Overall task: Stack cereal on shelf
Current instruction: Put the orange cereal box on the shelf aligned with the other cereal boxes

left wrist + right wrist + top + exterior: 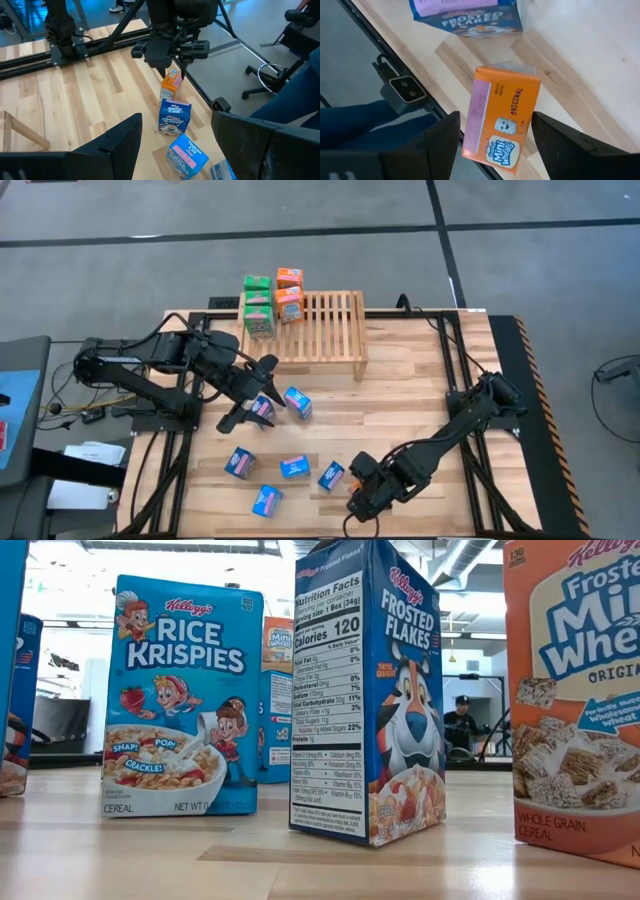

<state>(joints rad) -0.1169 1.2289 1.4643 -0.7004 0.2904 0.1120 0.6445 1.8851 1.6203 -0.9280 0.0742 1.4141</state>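
Orange Mini-Wheats box (502,117), blue Frosted Flakes box (470,15)

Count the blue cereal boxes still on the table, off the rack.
6 small blue cardboard boxes: one at the left pincer, one just right of it, four in a loose row nearer the front edge. Arms may hide others.

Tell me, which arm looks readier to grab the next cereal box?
The right, probably. Its claw hangs open right over an orange box at the table's near edge. The left claw is open near blue boxes, but not lined up.
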